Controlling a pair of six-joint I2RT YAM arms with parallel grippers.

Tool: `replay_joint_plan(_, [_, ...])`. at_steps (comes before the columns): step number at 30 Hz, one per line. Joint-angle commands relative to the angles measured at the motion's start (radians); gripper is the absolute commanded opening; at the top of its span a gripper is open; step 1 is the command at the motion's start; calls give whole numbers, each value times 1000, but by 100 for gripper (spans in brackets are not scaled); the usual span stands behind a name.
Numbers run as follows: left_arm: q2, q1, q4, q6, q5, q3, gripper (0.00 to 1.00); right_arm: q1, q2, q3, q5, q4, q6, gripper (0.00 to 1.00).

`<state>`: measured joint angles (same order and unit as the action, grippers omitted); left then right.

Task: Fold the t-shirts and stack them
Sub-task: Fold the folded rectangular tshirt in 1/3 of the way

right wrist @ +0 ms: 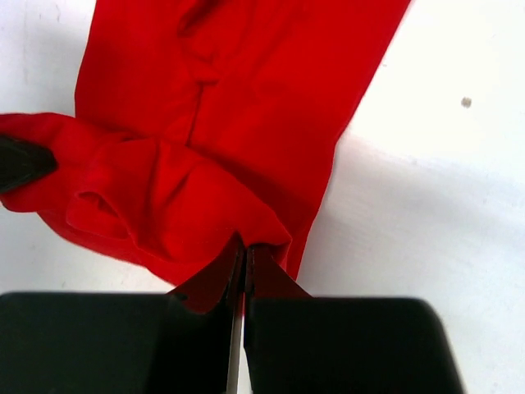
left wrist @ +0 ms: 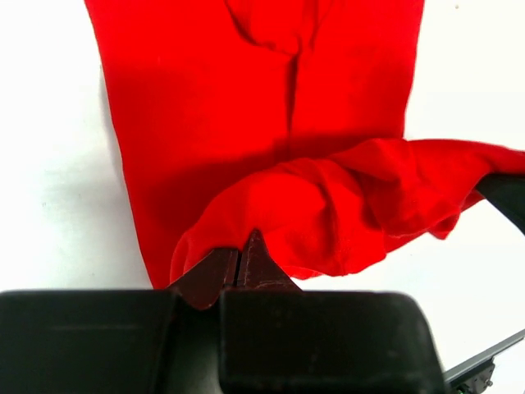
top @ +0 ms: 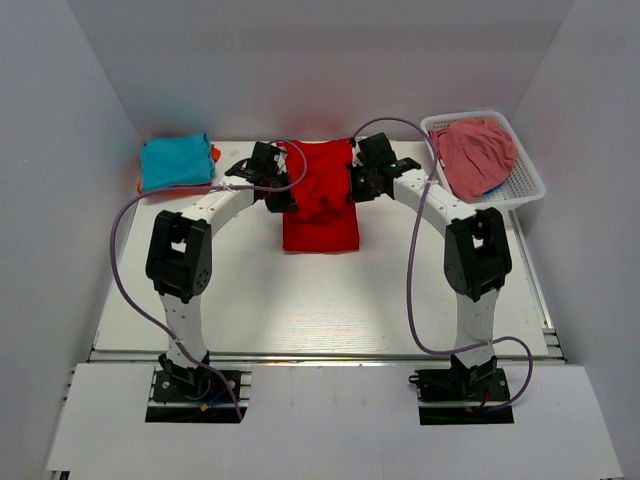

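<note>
From above, the red t-shirt (top: 320,215) lies at the middle of the surface (top: 300,300), its middle bunched between the left gripper (top: 281,196) and the right gripper (top: 357,186). A teal t-shirt (top: 175,160) sits far left. Left wrist view: jaws pinched tight on a red fold. Right wrist view: jaws likewise clamped on red cloth.

Tally of what sits on and around the table

One table (top: 300,310). Two robot arms stand at its near edge, the left arm (top: 180,250) and the right arm (top: 478,250). There are two grippers, one per arm: the left gripper (left wrist: 246,250) and the right gripper (right wrist: 244,250). Two purple cables, one (top: 112,245) by the left arm and one (top: 410,290) by the right.

Three shirts lie out on the table: one red shirt (top: 320,220), one teal shirt (top: 175,160), and one orange shirt (top: 214,153), which shows only as an edge under the teal one.

One white basket (top: 532,180), with one pink garment (top: 478,150) in it; whether more lies beneath it cannot be told
</note>
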<state>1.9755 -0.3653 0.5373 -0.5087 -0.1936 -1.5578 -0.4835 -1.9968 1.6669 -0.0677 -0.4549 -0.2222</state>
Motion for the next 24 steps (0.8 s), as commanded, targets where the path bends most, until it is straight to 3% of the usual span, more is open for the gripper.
replay_joint_plan(1, [20, 26, -39, 30, -49, -73, 0, 19, -40, 91, -20, -1, 34, 0])
replay_joint_plan(9, [151, 57, -40, 30, -102, -162, 0, 43, -152, 177, -73, 37, 14, 0])
replay_joint_plan(12, [186, 78, -83, 21, -87, -174, 14, 59, -194, 200, -93, 137, -54, 2])
replay_joint_plan(16, [261, 138, -203, -130, -177, -273, 19, 83, -262, 217, -187, 382, -245, 24])
replay_joint_plan(17, [279, 152, -280, -155, -210, -295, 21, 103, -282, 238, -237, 439, -279, 44])
replay_joint_plan(18, [320, 166, -316, -172, -245, -345, 28, 112, -296, 316, -260, 479, -383, 56])
replay_joint_plan(19, [345, 178, -316, -198, -291, -384, 47, 118, -325, 336, -286, 507, -411, 73])
replay_joint_plan(20, [389, 201, -278, -209, -338, -474, 99, 138, -339, 390, -350, 539, -457, 90])
replay_joint_plan(23, [389, 235, -179, -200, -339, -528, 100, 154, -318, 404, -302, 466, -419, 90])
replay_joint_plan(24, [363, 235, -187, -200, -330, -465, 100, 154, -281, 361, -290, 460, -395, 90])
